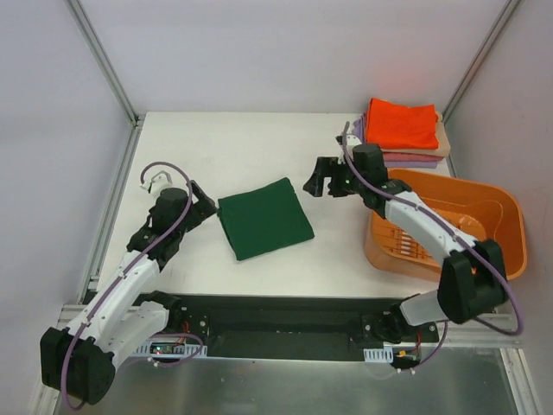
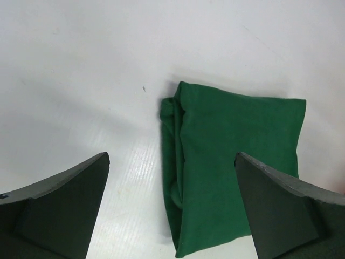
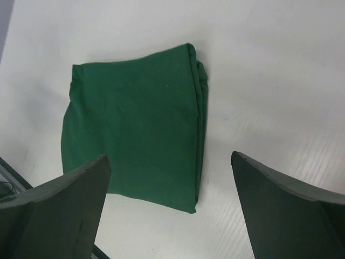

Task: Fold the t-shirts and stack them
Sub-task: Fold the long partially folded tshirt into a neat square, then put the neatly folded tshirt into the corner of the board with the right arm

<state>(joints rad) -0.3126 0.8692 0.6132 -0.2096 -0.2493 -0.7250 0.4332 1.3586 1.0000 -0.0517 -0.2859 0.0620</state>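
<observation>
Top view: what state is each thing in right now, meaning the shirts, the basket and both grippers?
Green shirt: folded into a square, lying flat, not held.
Stack of shirts: folded, orange on top, tan and lavender beneath.
Basket: upright, nothing seen inside, partly hidden by the right arm.
Left gripper: open, empty, beside the green shirt.
Right gripper: open, empty, beside the green shirt.

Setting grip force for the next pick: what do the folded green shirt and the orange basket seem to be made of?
Green shirt: soft matte cloth, probably a cotton knit; its folded edge shows limp, rumpled layers. Orange basket: likely moulded plastic, smooth with a slight sheen; it has a stiff rim and a slotted wall.
</observation>
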